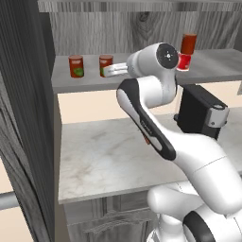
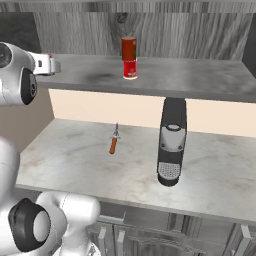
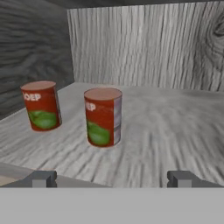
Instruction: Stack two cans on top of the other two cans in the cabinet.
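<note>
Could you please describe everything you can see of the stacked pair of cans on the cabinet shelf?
The stacked pair stands upright on the grey shelf board, apart from the two green-labelled cans further left. The top can is darker red with some green label print on its right side; the bottom can is brighter red with a white lower band. They look like metal tins, aligned, touching only each other and the shelf.

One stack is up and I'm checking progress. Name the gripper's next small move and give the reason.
Probably ease forward onto the nearer can: the gripper is open and empty, facing it across the shelf, with the second can unstacked beside it.
</note>
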